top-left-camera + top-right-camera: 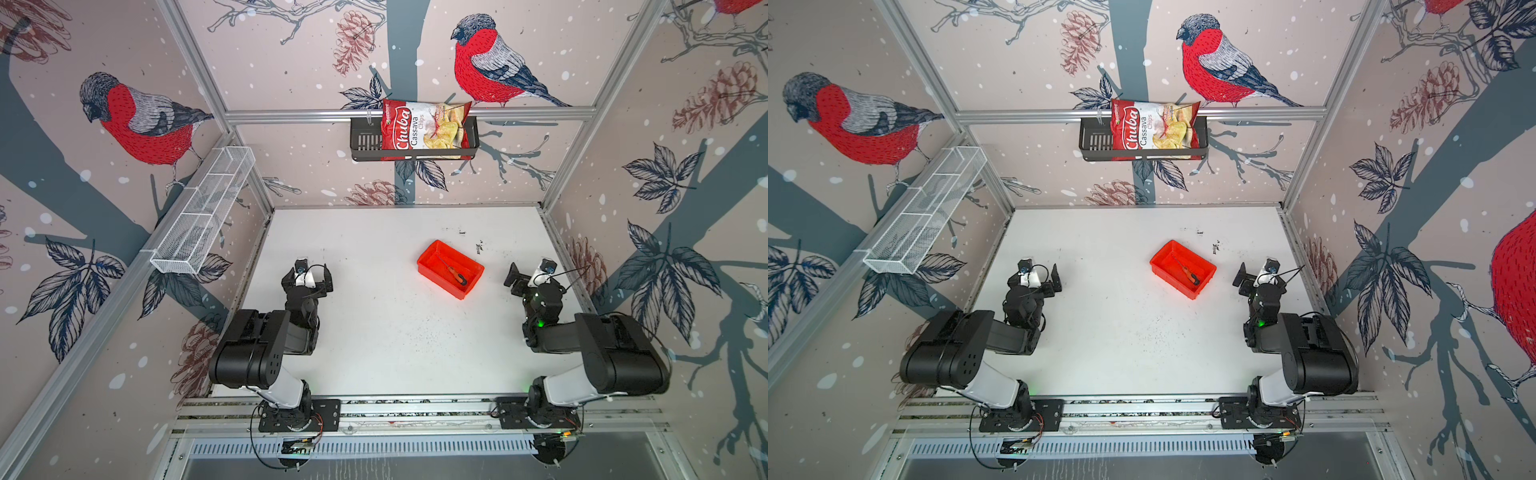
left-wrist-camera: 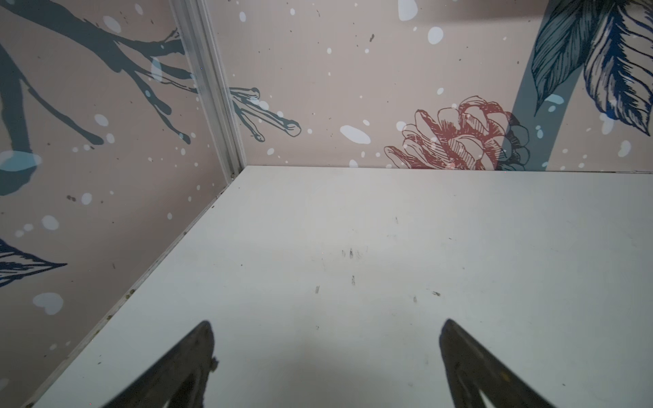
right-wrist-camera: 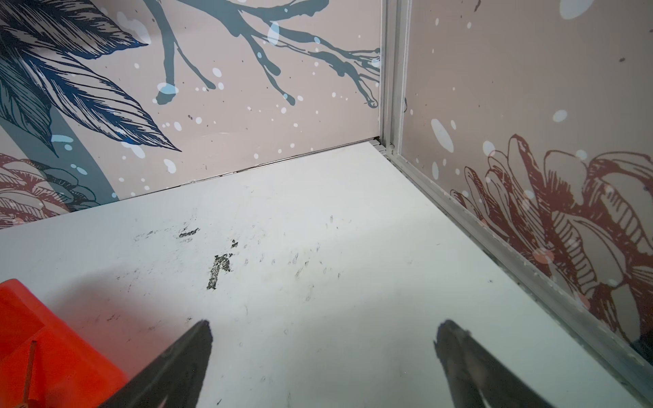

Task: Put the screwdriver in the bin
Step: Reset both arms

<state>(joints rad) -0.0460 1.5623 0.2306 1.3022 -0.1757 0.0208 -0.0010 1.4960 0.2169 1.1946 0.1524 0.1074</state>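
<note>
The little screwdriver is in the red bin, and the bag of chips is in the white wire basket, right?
Not quite. The screwdriver does lie in the red bin, but the bag of chips sits in the black basket on the back wall, not the white one. Both top views show it.

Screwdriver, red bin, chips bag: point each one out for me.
screwdriver point(image 1: 457, 276): a top view, on its handle.
red bin point(image 1: 459, 259): a top view, on its bare inside surface.
chips bag point(image 1: 419, 129): a top view, on its printed front.
</note>
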